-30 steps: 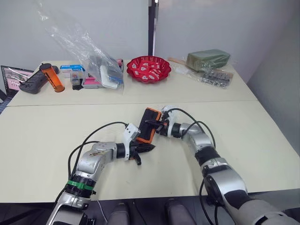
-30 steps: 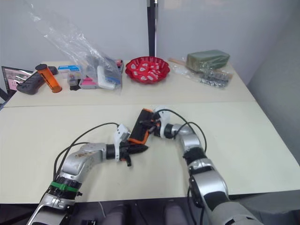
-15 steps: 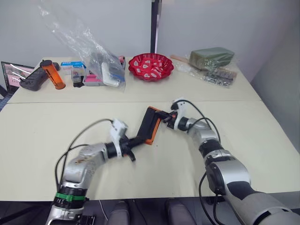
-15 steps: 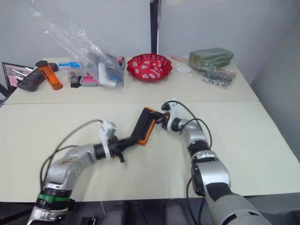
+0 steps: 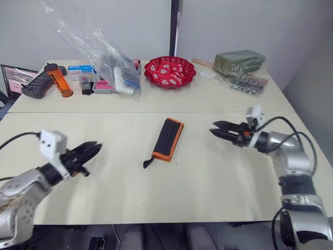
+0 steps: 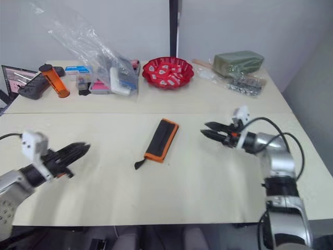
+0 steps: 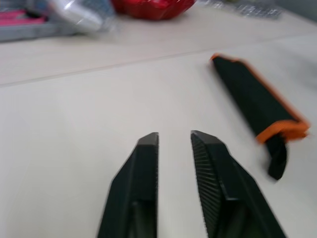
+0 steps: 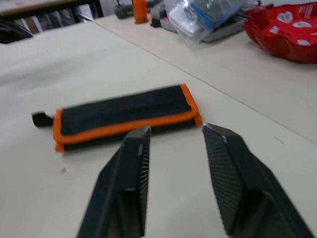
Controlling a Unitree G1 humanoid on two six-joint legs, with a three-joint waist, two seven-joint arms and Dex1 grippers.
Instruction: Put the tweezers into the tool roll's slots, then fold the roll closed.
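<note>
1. The tool roll (image 5: 168,138) lies folded shut on the table (image 5: 218,177), about midway between the left and right edges and a bit closer to the far edge than the near one. It's a slim black bundle with orange edging all round.

2. Its strap (image 5: 149,163) trails loose off the end nearest the robot. Looks like it isn't wrapped or fastened around anything, though it's small and hard to be sure.

3. The left gripper (image 5: 86,152) hangs over the table's left side, well apart from the roll. Its fingers (image 7: 143,183) sit a narrow gap apart with nothing between them.

4. The right gripper (image 5: 222,130) is over the right side of the table, also clear of the roll, pointing toward it. Its fingers (image 8: 130,171) are spread a bit wider than the left's and are empty too.

5. No loose tweezers anywhere on the table, so my guess is they're tucked into the slots inside. Can't confirm, since the roll is shut and hides its inside.

6. Progress-wise, I'd call it basically done: roll folded, both grippers off it. The only thing maybe left is dealing with that dangling strap, if that even counts.

7. Clutter along the far edge, like the red bowl (image 5: 169,72) and a plastic bag (image 5: 106,60), is well apart from everything.
</note>
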